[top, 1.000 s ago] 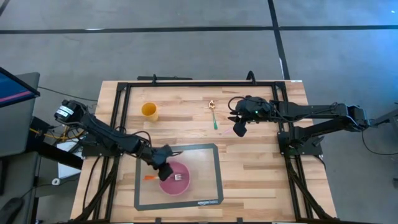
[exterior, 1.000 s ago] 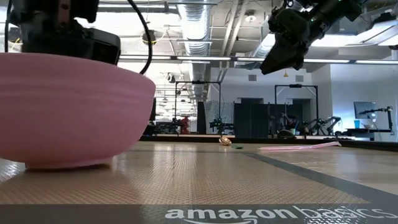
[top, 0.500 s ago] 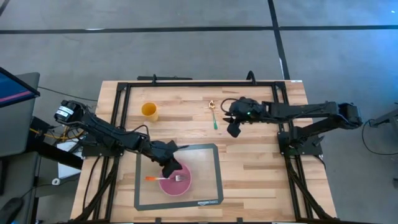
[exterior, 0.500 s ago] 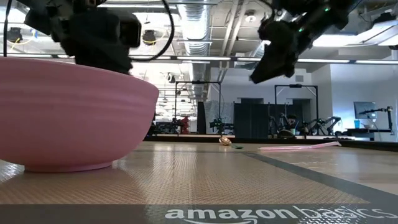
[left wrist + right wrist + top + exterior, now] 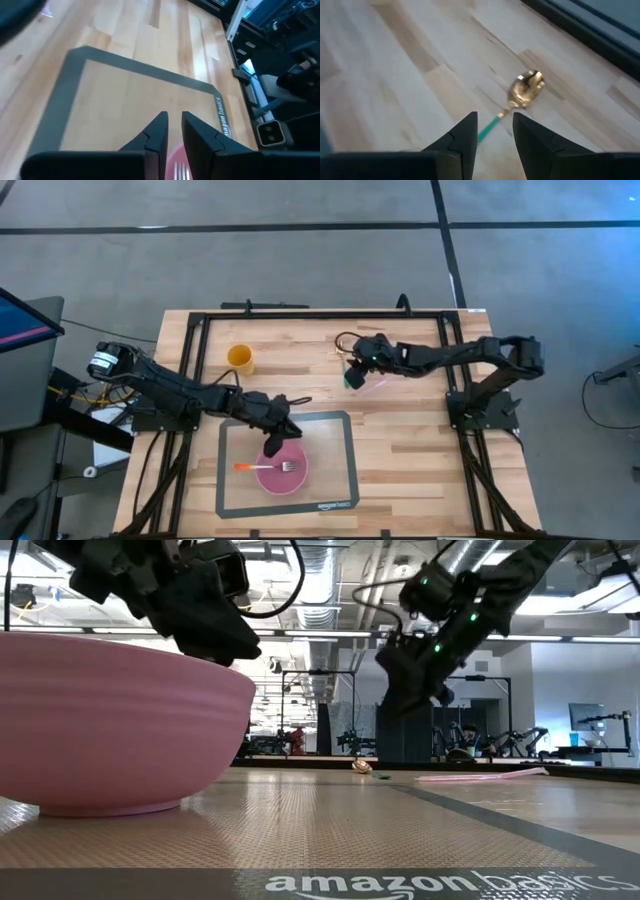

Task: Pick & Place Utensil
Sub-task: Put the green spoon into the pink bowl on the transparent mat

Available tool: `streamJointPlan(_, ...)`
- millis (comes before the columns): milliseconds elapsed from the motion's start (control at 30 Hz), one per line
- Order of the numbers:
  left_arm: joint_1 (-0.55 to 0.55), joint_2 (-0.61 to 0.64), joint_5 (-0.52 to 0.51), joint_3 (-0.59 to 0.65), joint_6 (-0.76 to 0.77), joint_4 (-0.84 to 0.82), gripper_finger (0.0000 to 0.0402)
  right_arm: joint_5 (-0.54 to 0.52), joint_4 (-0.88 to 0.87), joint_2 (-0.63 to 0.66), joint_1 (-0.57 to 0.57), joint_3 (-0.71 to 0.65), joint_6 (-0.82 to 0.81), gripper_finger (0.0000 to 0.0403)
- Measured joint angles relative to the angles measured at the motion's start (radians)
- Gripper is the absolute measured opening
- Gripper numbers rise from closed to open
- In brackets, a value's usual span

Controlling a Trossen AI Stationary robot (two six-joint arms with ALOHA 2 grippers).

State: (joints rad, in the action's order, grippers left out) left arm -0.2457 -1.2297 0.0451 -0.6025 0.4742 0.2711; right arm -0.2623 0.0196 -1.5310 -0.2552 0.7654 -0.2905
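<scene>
A pink bowl (image 5: 292, 479) stands on a dark-edged mat (image 5: 346, 460). In it lies a fork (image 5: 268, 467) with an orange handle that juts over the rim. My left gripper (image 5: 273, 445) hovers over the bowl's far rim, open by a narrow gap (image 5: 174, 131), with the fork's tines (image 5: 182, 172) just below it. A spoon (image 5: 526, 87) with a gold bowl and a green handle lies flat on the wood. My right gripper (image 5: 351, 377) is open above it, one finger on each side of the handle (image 5: 487, 131), apart from it.
A yellow cup (image 5: 240, 358) stands on the wood near the far left. A pale pink stick (image 5: 480, 775) lies on the table close to the right gripper. A black frame (image 5: 300, 314) runs round the table's edges. Bare wood lies right of the mat.
My right gripper has travelled toward the table's left and come down over the spoon's handle. My left gripper has shifted a little toward the far right, off the fork. The fork has stayed in the bowl.
</scene>
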Motion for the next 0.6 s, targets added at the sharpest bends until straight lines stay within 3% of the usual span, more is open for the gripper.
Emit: streamJointPlan(600,0.034,0.000,0.000,0.000,-0.006,0.000,0.0055,0.005,0.204,-0.270,-0.018,0.000,-0.104,0.0118)
